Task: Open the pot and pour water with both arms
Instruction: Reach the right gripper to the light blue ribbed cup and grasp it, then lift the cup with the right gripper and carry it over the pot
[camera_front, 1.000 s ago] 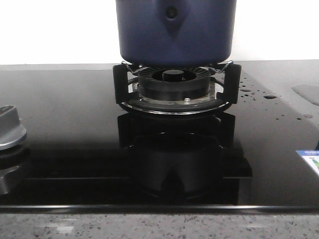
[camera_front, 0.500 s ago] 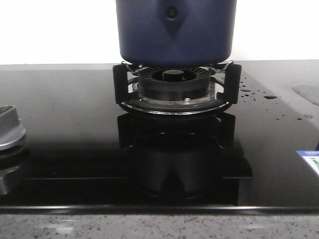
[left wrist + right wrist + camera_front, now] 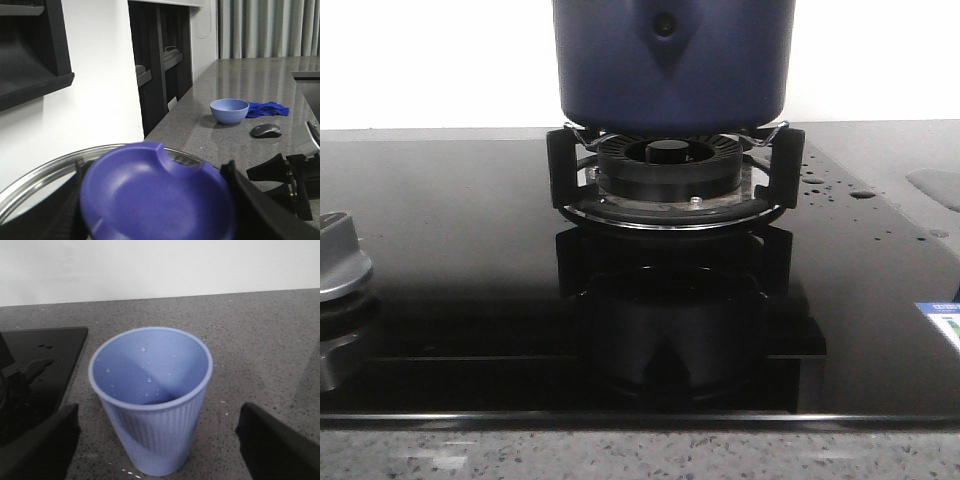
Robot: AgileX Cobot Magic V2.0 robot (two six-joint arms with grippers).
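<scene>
In the front view the pot [image 3: 672,62] sat on the burner [image 3: 669,165] at the far middle of the black stovetop [image 3: 450,250], its top out of sight; it looked heavy and rigid.

In the left wrist view the left hand [image 3: 155,200] gripped the blue lid knob [image 3: 157,197]; the glass lid [image 3: 40,172] seemed fragile and best carried by that knob.

In the right wrist view the right hand [image 3: 157,440] stood open around a light ribbed cup [image 3: 152,397] on the tabletop [image 3: 260,350], untouched.
</scene>
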